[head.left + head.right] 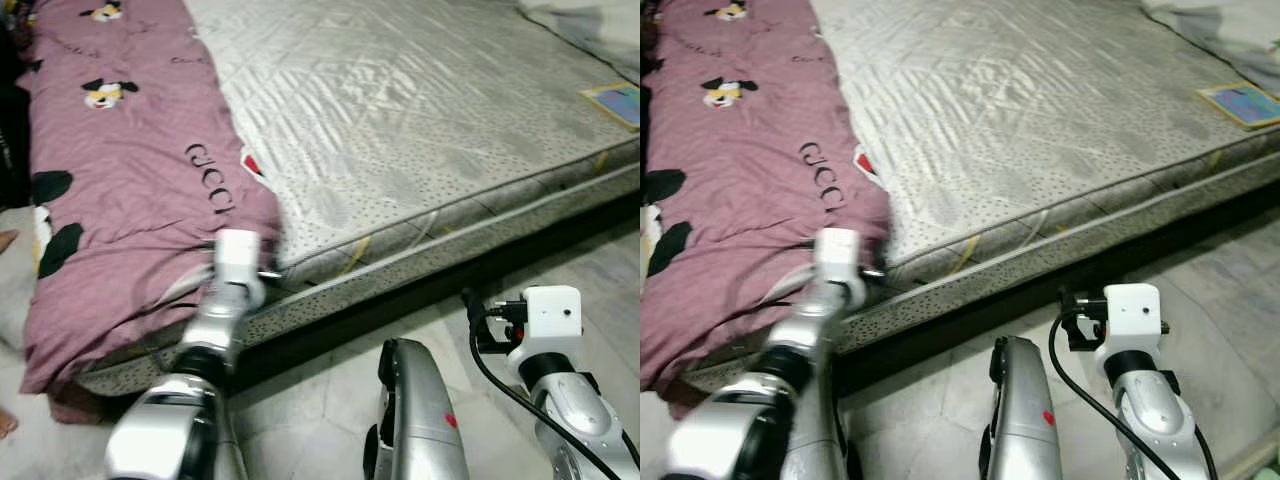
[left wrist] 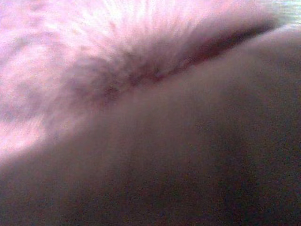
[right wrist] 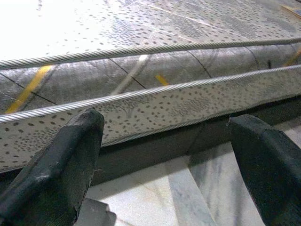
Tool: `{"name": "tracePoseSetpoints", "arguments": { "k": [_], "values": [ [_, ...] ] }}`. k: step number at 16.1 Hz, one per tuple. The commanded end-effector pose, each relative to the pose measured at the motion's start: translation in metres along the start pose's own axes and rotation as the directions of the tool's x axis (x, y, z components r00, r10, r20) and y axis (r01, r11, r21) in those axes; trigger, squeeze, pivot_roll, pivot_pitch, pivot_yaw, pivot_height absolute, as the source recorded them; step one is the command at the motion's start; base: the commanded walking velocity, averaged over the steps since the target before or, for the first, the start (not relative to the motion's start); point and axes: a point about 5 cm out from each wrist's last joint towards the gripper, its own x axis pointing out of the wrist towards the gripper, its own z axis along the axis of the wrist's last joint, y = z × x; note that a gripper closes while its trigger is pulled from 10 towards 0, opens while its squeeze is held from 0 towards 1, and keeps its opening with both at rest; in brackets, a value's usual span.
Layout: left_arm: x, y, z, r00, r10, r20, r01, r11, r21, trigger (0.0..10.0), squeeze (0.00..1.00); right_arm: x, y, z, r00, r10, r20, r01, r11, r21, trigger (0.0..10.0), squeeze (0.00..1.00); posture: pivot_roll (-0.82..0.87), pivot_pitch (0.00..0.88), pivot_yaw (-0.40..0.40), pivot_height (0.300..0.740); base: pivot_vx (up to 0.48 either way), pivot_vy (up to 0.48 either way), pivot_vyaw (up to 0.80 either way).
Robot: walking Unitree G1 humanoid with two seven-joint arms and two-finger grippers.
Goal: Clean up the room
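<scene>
A pink blanket (image 1: 120, 170) with cartoon mouse prints and black lettering covers the left part of a grey patterned mattress (image 1: 400, 120) and hangs over its front edge. My left gripper (image 1: 243, 242) is pushed into the blanket's lower right corner at the mattress front, its tips hidden by the wrist and cloth. The left wrist view is a blur of pink fabric (image 2: 141, 70) pressed close. My right gripper (image 3: 164, 127) hovers low over the floor facing the mattress side, open and holding nothing.
A flat colourful book (image 1: 615, 103) lies at the mattress's right edge, with white bedding (image 1: 590, 25) behind it. A dark gap runs under the bed above the marble floor (image 1: 320, 390). A person's foot (image 1: 5, 240) shows at the far left.
</scene>
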Motion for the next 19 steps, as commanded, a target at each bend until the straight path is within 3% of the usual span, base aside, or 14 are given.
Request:
{"name": "tracePoseSetpoints", "arguments": {
  "k": [1,2,4,6,7,8,10,11,12,13,14,16,17,19],
  "values": [
    [0.000,-0.031,-0.005,0.988,-0.150,-0.029,0.152,0.987,0.057,10.0,0.00,0.002,0.001,0.000,1.000,-0.012,-0.005,0.012,1.000,0.001,10.0,0.00,-0.17,0.107,0.002,0.501,0.000,0.000,0.00],
    [-0.001,-0.039,-0.007,0.982,-0.184,-0.028,0.186,0.979,0.088,10.0,0.00,0.003,0.001,0.000,1.000,-0.013,-0.003,0.013,1.000,0.003,10.0,0.00,-0.17,0.107,0.002,0.501,0.000,0.000,0.00],
    [-0.010,-0.077,-0.017,0.929,-0.365,-0.062,0.369,0.892,0.261,10.0,0.00,0.007,0.002,0.001,1.000,-0.014,0.006,0.014,1.000,0.008,10.0,0.00,-0.16,0.089,0.005,0.501,0.000,0.000,0.00],
    [-0.017,-0.094,-0.021,0.883,-0.459,-0.094,0.454,0.789,0.413,10.0,0.00,0.010,0.003,0.001,1.000,-0.012,0.009,0.012,1.000,0.009,10.0,0.00,-0.15,0.074,0.007,0.501,0.000,0.000,0.00],
    [-0.025,-0.114,-0.024,0.820,-0.557,-0.133,0.545,0.689,0.478,10.0,0.00,0.014,0.005,0.000,1.000,-0.009,0.011,0.009,1.000,0.011,10.0,0.00,-0.14,0.061,0.008,0.501,0.000,0.000,0.00],
    [-0.027,-0.117,-0.024,0.806,-0.575,-0.140,0.562,0.671,0.484,10.0,0.00,0.015,0.005,0.000,1.000,-0.009,0.011,0.009,1.000,0.011,10.0,0.00,-0.14,0.059,0.009,0.501,0.000,0.000,0.00],
    [-0.036,-0.133,-0.014,0.745,-0.662,-0.084,0.564,0.558,0.609,10.0,0.00,0.020,0.009,0.000,1.000,-0.005,0.021,0.005,1.000,0.017,10.0,0.00,-0.14,0.039,0.014,0.501,0.000,0.000,0.00],
    [-0.037,-0.138,-0.006,0.729,-0.684,-0.036,0.548,0.551,0.630,10.0,0.00,0.022,0.010,0.001,1.000,-0.006,0.025,0.005,1.000,0.020,10.0,0.00,-0.13,0.034,0.016,0.501,0.000,0.000,0.00],
    [-0.036,-0.138,0.008,0.743,-0.668,0.040,0.504,0.599,0.623,10.0,0.00,0.023,0.011,0.001,1.000,-0.006,0.030,0.006,1.000,0.022,10.0,0.00,-0.13,0.028,0.017,0.501,0.000,0.000,0.00],
    [-0.030,-0.126,0.047,0.793,-0.545,0.273,0.336,0.764,0.550,10.0,0.00,0.026,0.012,0.003,0.999,-0.008,0.041,0.007,1.000,0.027,10.0,0.00,-0.13,0.020,0.018,0.501,0.000,0.000,0.00],
    [-0.027,-0.111,0.067,0.806,-0.454,0.380,0.249,0.842,0.479,10.0,0.00,0.028,0.013,0.003,0.999,-0.008,0.044,0.007,0.999,0.031,10.0,0.00,-0.12,0.016,0.019,0.501,0.000,0.000,0.00],
    [-0.023,-0.086,0.087,0.820,-0.331,0.466,0.139,0.906,0.400,10.0,0.00,0.030,0.014,0.003,0.999,-0.008,0.047,0.006,0.999,0.034,10.0,0.00,-0.12,0.012,0.020,0.501,0.000,0.000,0.00],
    [-0.016,-0.039,0.097,0.851,-0.147,0.504,-0.004,0.958,0.287,10.0,0.00,0.031,0.014,0.006,0.998,-0.021,0.056,0.019,0.999,0.034,10.0,0.00,-0.12,0.008,0.021,0.501,0.000,0.000,0.00],
    [-0.010,-0.006,0.092,0.885,-0.025,0.464,-0.097,0.967,0.237,10.0,0.00,0.031,0.015,0.010,0.997,-0.024,0.068,0.021,0.999,0.038,10.0,0.00,-0.13,0.011,0.022,0.501,0.000,0.000,0.00]
  ]
}}
